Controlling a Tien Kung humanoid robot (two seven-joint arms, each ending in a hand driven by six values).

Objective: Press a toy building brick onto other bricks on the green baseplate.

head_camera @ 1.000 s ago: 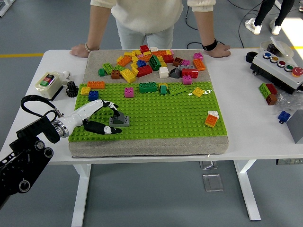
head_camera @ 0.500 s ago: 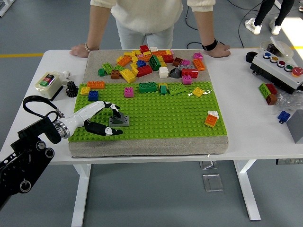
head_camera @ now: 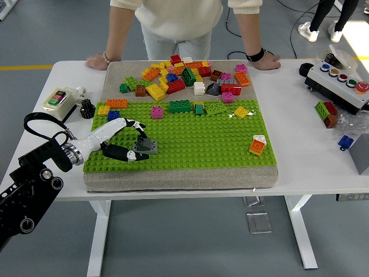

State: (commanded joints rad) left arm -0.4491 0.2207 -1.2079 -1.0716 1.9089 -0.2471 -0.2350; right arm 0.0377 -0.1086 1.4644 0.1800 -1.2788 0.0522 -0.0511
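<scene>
One hand, our left hand (head_camera: 124,141), is open around a grey brick (head_camera: 145,147) on the green baseplate (head_camera: 196,141); loose bricks (head_camera: 184,78) lie well beyond.

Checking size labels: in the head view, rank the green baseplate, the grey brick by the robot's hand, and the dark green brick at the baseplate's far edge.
1. Green baseplate, by far the largest.
2. Grey brick and dark green brick look about alike; the grey one is nearer the camera, so no ranking.
</scene>
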